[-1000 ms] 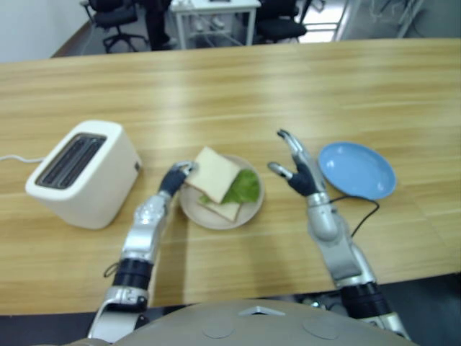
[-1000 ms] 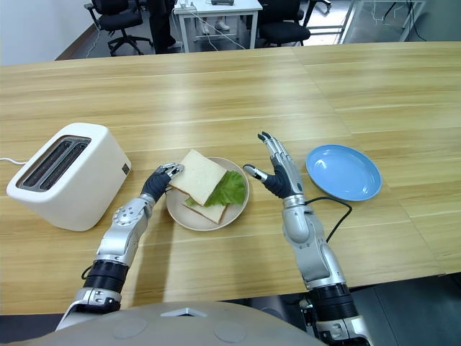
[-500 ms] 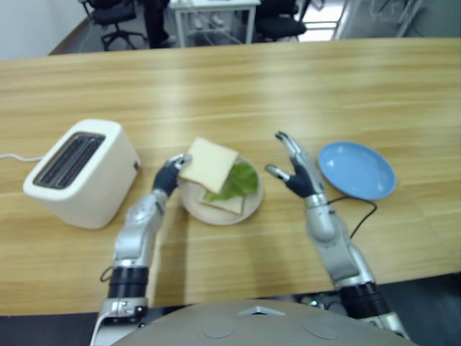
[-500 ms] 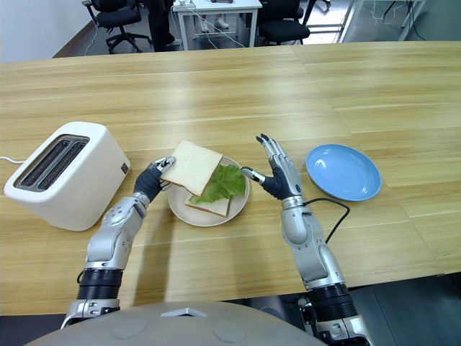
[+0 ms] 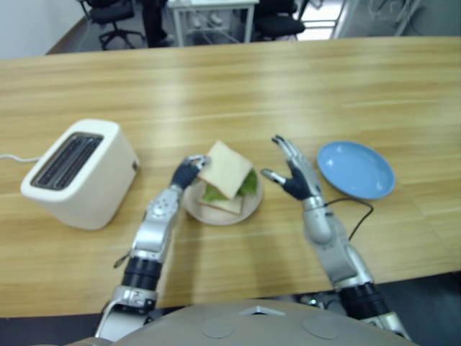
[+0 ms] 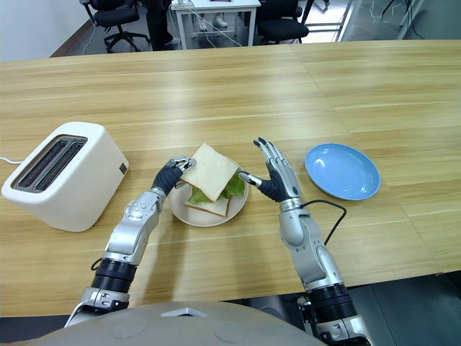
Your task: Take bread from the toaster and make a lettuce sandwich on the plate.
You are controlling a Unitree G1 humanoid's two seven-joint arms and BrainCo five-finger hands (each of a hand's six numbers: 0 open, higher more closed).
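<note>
A beige plate (image 6: 180, 214) lies in the middle of the wooden table with a bread slice (image 6: 207, 207) and green lettuce (image 6: 232, 188) on it. My left hand (image 6: 171, 176) is shut on a second bread slice (image 6: 212, 171), holding it tilted just above the lettuce. At the plate's right rim my right hand (image 6: 272, 175) stands open with nothing in it. A cream toaster (image 6: 52, 176) sits at the left; I cannot see bread in its slots.
An empty blue plate (image 6: 342, 171) lies to the right of my right hand. A black cable (image 6: 331, 216) runs across the table by my right forearm. Office chairs and a white table stand beyond the far edge.
My left hand has carried the top bread slice rightward, over the lettuce. My right hand has shifted slightly left toward the plate.
</note>
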